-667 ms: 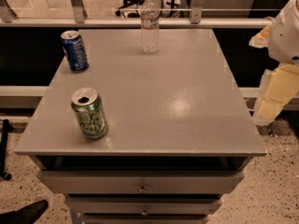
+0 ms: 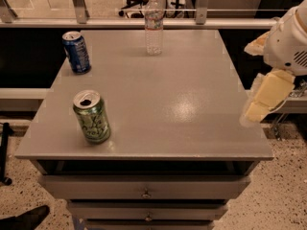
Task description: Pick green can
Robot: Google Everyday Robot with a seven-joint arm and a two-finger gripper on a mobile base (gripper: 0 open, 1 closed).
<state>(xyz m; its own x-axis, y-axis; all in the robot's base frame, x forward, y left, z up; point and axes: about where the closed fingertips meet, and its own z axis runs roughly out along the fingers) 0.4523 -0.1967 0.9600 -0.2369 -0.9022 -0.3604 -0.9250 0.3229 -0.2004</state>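
The green can (image 2: 91,116) stands upright near the front left corner of the grey table (image 2: 163,95). It has pale swirly markings and an opened silver top. My gripper (image 2: 266,97) hangs off the table's right edge, far to the right of the can, with its pale yellow fingers pointing down. It holds nothing that I can see.
A blue can (image 2: 76,51) stands at the table's back left. A clear water bottle (image 2: 154,24) stands at the back middle. Drawers (image 2: 146,190) sit under the tabletop. A railing runs behind the table. A dark shoe (image 2: 24,218) shows at the bottom left.
My gripper has moved a little, and the table sits where it was. The cans and the bottle have not moved on the table.
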